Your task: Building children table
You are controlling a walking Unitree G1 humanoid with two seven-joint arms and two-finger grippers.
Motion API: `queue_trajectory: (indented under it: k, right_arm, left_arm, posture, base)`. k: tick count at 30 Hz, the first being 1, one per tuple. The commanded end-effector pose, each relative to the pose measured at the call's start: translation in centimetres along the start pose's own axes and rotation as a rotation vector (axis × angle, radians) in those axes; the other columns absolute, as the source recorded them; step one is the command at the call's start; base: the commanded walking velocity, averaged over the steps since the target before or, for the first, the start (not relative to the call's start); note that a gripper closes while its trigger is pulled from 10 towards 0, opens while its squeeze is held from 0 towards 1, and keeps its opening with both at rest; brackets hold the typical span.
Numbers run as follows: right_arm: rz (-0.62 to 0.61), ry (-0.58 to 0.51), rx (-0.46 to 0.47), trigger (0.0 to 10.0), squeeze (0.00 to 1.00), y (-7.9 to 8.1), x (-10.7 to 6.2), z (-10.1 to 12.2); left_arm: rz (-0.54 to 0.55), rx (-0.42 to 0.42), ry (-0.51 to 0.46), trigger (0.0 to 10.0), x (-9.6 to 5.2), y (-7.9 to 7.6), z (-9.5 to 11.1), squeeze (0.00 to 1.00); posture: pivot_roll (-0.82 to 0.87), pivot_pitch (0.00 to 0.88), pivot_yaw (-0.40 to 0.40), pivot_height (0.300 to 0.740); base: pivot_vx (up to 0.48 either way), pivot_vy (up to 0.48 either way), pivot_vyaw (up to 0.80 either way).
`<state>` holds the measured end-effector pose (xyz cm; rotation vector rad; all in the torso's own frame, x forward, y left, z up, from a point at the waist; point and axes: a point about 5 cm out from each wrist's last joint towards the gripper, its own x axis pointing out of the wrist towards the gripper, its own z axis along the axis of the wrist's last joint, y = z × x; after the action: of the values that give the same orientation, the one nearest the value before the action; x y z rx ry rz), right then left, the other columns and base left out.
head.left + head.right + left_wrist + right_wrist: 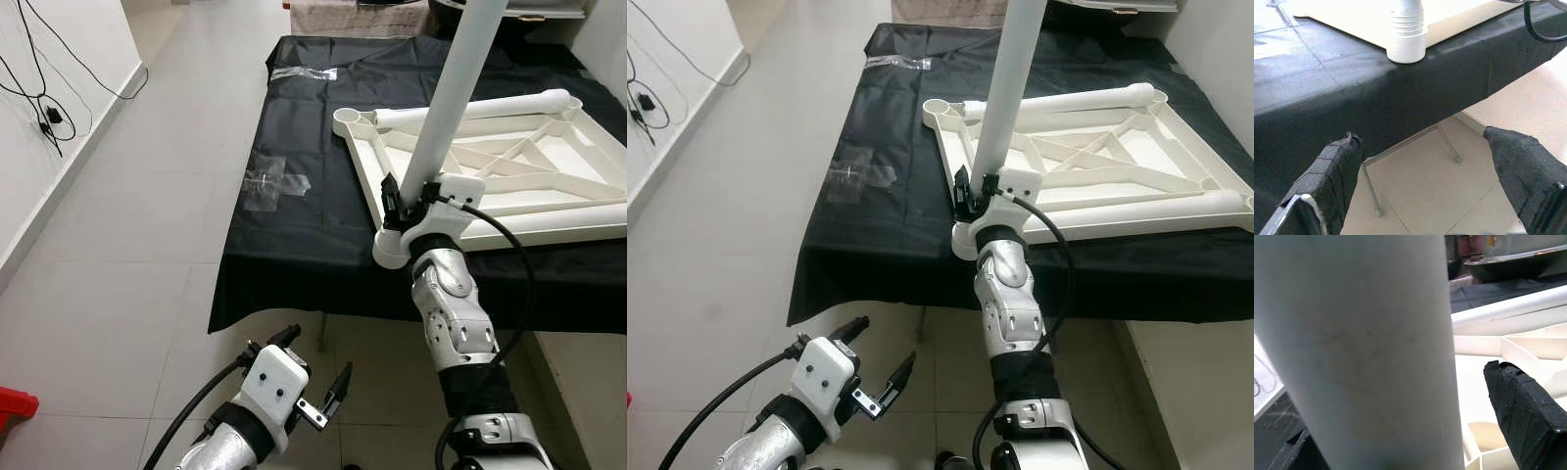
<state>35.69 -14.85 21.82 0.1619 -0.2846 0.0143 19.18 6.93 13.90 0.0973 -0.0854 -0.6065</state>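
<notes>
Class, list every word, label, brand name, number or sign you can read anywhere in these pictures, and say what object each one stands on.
None: no readable text in these pictures.
The white table leg, held by the right gripper, is plain.
The upturned white tabletop bears no lettering.
The black cloth carries only clear tape patches, no print.

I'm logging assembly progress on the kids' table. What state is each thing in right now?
Tabletop: upside down on the black-covered table, ribbed underside up.
Upright leg: standing in the near corner socket, held by the right gripper.
Lying leg: flat along the far edge.
Far-left corner socket: empty.
Right gripper: shut on the upright leg.
Left gripper: open, holding nothing, low over the floor.
</notes>
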Motion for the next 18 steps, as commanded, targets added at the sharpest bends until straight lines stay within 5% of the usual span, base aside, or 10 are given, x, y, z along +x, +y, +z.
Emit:
queue_trajectory:
  k: [1, 18]
  right_arm:
    - [0.007, 0.012, 0.025, 10.0, 0.00, -0.21, 0.06, 0.02]
    - [0.109, 0.002, 0.038, 10.0, 0.00, -0.76, 0.95, 0.92]
  left_arm:
    - [-0.009, -0.002, 0.031, 10.0, -0.24, -0.21, -0.72, 0.00]
    - [-0.008, -0.002, 0.033, 10.0, -0.18, -0.26, -0.79, 0.00]
  posture:
    - [0.08, 0.176, -0.025, 0.740]
    - [0.09, 0.188, -0.032, 0.740]
  base:
    - [0.000, 0.000, 0.00]
    - [0.000, 0.000, 0.00]
